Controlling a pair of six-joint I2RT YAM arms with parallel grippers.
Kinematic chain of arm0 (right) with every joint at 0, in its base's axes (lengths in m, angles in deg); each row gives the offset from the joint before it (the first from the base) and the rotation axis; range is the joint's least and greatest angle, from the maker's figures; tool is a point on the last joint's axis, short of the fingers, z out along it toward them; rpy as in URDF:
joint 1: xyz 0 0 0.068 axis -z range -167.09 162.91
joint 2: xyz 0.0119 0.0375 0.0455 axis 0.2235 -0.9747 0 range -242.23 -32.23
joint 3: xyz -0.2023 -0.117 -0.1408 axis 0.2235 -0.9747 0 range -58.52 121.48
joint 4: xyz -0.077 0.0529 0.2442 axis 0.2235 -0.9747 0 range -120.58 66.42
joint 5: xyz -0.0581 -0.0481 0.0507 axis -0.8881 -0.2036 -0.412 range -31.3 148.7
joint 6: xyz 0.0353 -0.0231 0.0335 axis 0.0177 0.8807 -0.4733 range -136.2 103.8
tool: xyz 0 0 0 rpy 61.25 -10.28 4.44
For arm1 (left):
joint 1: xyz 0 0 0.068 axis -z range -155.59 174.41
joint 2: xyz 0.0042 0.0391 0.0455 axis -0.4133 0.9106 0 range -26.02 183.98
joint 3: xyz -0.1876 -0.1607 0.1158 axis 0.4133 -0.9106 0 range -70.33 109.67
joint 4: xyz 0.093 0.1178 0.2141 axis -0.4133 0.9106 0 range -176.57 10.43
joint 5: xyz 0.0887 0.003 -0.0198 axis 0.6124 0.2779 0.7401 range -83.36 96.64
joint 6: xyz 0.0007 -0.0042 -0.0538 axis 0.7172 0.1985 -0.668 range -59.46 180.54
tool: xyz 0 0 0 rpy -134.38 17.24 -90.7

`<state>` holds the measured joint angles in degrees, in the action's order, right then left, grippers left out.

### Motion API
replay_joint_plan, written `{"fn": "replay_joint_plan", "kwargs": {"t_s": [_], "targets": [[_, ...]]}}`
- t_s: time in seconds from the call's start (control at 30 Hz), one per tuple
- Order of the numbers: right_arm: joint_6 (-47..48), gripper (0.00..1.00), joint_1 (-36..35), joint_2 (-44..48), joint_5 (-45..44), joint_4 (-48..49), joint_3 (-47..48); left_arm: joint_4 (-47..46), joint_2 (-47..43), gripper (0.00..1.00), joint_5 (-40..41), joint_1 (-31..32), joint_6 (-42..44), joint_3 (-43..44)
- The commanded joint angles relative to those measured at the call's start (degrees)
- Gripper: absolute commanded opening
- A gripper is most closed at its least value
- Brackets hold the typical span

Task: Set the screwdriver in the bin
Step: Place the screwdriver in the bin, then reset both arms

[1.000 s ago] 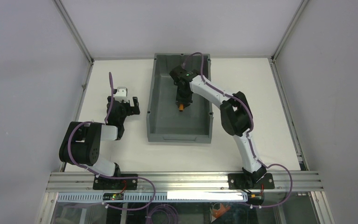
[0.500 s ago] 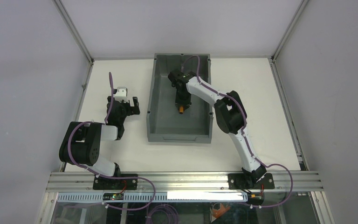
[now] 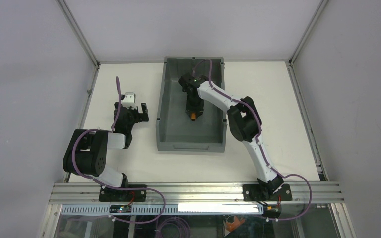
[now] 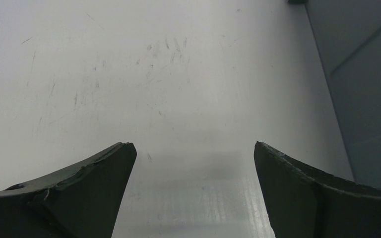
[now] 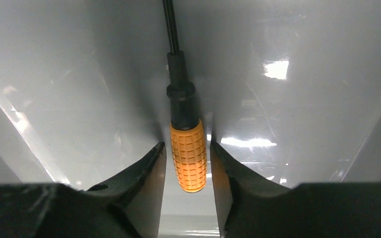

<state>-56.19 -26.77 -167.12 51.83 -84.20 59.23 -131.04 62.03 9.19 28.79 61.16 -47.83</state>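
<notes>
The screwdriver (image 5: 188, 153), with an orange handle and a thin black shaft, lies on the floor of the dark grey bin (image 3: 161, 106), its shaft pointing away from the wrist camera. From above only its orange end (image 3: 193, 116) shows. My right gripper (image 5: 187, 145) is low inside the bin (image 5: 297, 89), its jaws on either side of the handle with a thin gap on each side. From above the right gripper (image 3: 192, 109) sits in the bin's middle. My left gripper (image 3: 131, 110) is open and empty over the white table, left of the bin (image 4: 372, 99).
The white table (image 3: 278, 99) has raised metal rails along its left, right and back edges. The bin's tall walls surround my right gripper. The left gripper (image 4: 192, 145) hangs just above the scratched table top.
My right arm has shifted slightly left and lower into the bin with the screwdriver. The left arm has not moved.
</notes>
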Motion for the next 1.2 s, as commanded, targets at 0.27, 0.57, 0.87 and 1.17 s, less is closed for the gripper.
{"fn": "replay_joint_plan", "kwargs": {"t_s": [0.27,0.57,0.87,1.17], "targets": [[0.75,0.44,-0.22,2.36,-1.64,-1.81,5.2,-1.53,-1.87,0.99,-0.9,-0.6,-0.47,-0.53],[2.98,0.58,-0.05,7.44,-3.02,-4.42,9.62,-1.5,-1.84,0.99,-0.88,-0.6,-0.46,-0.53],[6.29,0.74,0.47,11.97,-4.39,-7.63,17.44,-1.52,-1.83,0.99,-0.89,-0.56,-0.5,-0.53],[10.85,0.89,3.72,19.68,-6.54,-6.99,21.07,-1.54,-1.84,0.99,-0.88,-0.6,-0.5,-0.53]]}}
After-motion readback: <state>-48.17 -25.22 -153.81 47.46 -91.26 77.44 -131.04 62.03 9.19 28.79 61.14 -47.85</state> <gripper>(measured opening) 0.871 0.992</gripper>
